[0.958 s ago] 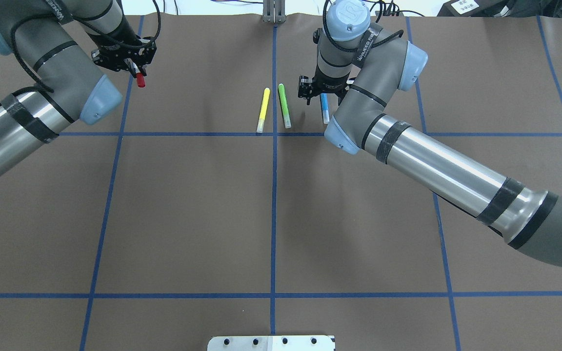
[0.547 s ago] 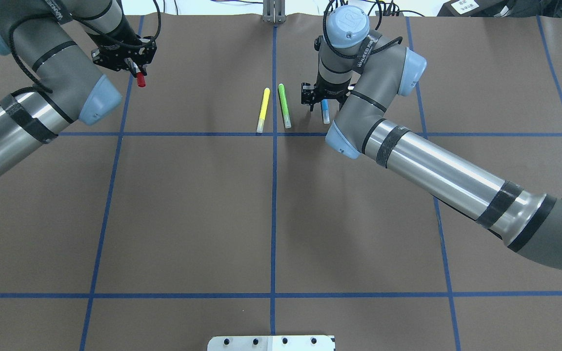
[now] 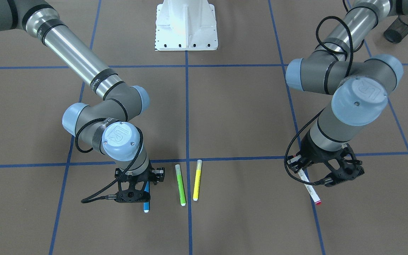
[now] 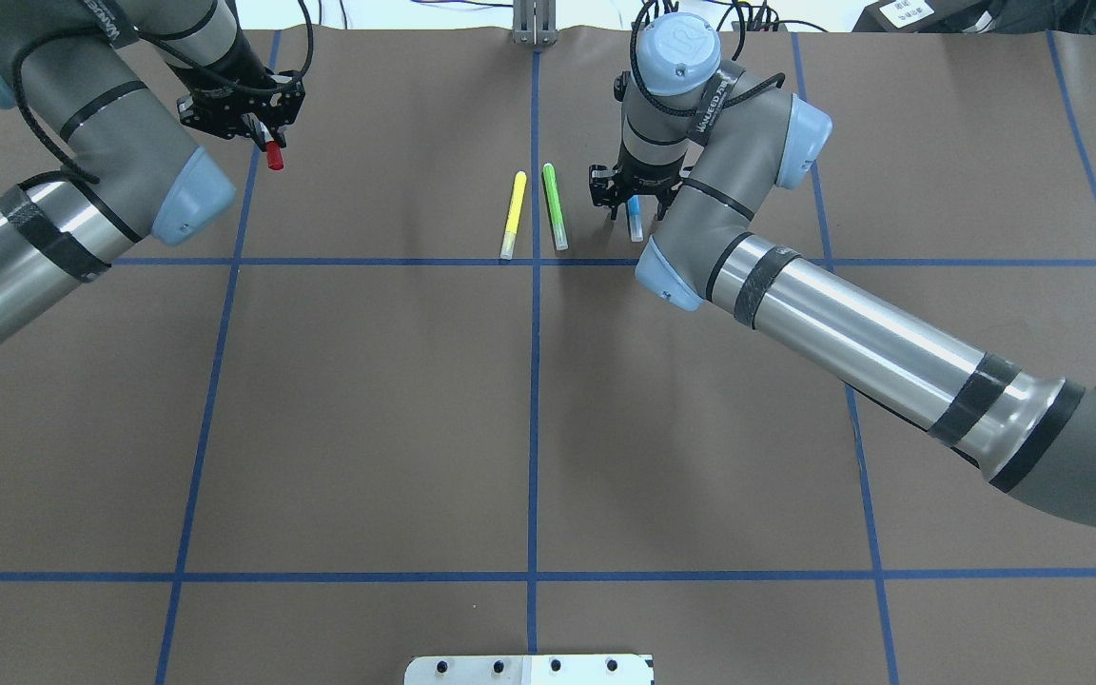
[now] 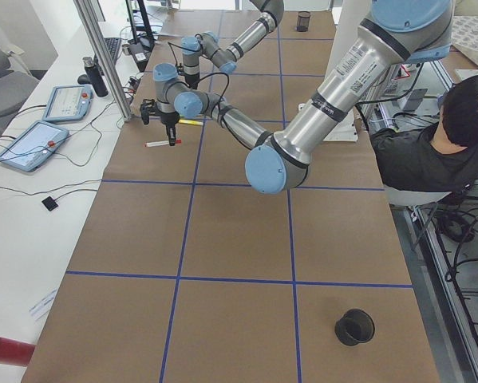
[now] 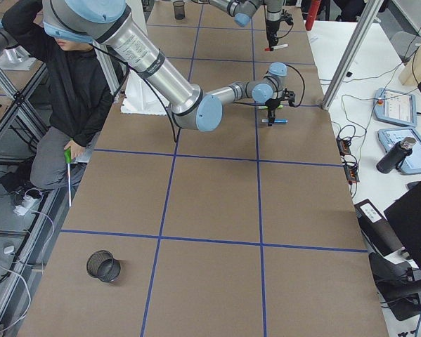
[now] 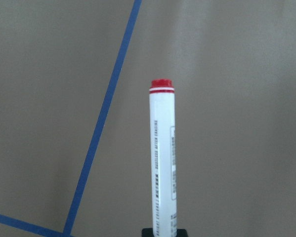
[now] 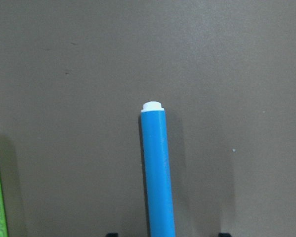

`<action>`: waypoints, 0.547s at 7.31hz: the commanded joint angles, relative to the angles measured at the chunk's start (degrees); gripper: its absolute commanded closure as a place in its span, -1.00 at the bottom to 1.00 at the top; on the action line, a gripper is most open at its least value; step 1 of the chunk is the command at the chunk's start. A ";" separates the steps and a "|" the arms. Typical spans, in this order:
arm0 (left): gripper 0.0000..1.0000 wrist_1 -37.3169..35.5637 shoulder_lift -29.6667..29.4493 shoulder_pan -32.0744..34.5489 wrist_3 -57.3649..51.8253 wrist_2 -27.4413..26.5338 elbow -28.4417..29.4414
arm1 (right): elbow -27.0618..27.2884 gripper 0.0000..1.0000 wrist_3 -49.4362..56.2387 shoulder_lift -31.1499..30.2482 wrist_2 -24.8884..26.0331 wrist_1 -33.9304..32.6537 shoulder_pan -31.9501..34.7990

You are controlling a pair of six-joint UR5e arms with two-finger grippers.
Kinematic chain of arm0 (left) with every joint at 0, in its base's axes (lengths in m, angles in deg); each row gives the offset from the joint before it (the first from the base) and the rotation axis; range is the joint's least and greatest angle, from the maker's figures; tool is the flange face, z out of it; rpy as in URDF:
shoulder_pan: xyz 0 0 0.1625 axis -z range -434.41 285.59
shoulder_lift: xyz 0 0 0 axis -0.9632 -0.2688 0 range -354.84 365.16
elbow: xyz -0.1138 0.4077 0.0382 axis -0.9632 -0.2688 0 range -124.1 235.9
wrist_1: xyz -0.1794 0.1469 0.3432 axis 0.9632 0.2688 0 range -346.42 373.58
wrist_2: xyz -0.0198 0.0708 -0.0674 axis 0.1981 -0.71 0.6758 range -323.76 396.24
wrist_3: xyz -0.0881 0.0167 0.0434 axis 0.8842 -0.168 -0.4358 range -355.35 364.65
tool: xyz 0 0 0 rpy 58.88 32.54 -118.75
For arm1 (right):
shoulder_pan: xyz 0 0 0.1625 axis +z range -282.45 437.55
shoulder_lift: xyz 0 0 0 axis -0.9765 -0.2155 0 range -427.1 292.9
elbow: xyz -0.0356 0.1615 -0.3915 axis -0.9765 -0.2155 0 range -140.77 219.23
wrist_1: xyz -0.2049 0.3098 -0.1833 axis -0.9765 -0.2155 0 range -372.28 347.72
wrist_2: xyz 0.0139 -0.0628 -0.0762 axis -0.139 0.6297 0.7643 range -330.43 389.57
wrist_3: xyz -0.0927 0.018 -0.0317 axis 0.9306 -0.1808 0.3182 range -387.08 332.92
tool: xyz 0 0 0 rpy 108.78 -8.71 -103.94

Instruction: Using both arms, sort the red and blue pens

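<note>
Left tool (image 4: pixel 261 133) grips the red pen (image 4: pixel 272 157) toward ten o'clock on the desk (image 4: pixel 415 400), while the right tool (image 4: pixel 634 195), jaws apart, straddles the blue pen (image 4: pixel 636 225) lying at three o'clock from the green pen (image 4: pixel 555 214), likely light, stiff and slick, best pinched mid-barrel.

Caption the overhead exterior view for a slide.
Left hand grips the white-barrelled, red-capped marker; right hand, open, straddles the blue-barrelled marker beside a green-barrelled marker and a yellow-barrelled marker.
</note>
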 commanded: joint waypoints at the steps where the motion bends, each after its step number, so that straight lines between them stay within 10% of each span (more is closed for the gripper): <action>1: 1.00 0.09 0.56 -0.04 -0.09 -0.07 -0.18 | -0.01 0.21 0.00 -0.02 0.00 0.00 -0.06; 4: 1.00 0.00 0.65 -0.04 -0.17 -0.07 -0.53 | -0.01 0.97 0.00 -0.20 0.00 0.00 0.03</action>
